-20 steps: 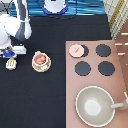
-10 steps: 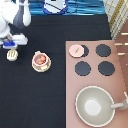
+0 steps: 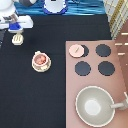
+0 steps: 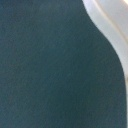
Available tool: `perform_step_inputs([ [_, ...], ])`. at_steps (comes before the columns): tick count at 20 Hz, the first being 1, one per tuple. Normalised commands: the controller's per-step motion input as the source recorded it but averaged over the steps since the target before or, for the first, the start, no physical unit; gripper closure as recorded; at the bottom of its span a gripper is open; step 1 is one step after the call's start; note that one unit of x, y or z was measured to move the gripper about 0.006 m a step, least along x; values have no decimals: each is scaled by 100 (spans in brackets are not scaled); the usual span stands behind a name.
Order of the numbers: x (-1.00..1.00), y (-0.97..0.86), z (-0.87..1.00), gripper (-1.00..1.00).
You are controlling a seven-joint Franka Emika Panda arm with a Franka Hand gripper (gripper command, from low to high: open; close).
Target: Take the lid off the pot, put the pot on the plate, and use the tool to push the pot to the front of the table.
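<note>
Pincer [image 3: 16, 31] held the tool [image 3: 18, 39] far left; pot [image 3: 41, 61] sat on plate [image 3: 35, 67], lid [image 3: 76, 50] off, so a square handle grasp mattered.

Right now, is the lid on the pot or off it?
Off. The lid lies on a stove burner, while the pot sits open on the plate. The pincer holds the tool.

Robot lab: toy stove [image 3: 93, 60] and pan [image 3: 95, 106], the tool [image 3: 17, 32] at the exterior view's top left.

No text, label, number or sign is legible anywhere — not on the gripper [image 3: 17, 31] either.
</note>
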Motion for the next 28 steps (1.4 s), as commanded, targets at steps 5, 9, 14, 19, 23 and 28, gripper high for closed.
perform_step_inputs([
  [5,-5,72,-40,100],
  [9,37,54,-20,100],
  [14,43,42,-12,100],
  [19,44,18,-5,100],
  [23,-1,0,-30,100],
  [28,-45,0,-39,100],
])
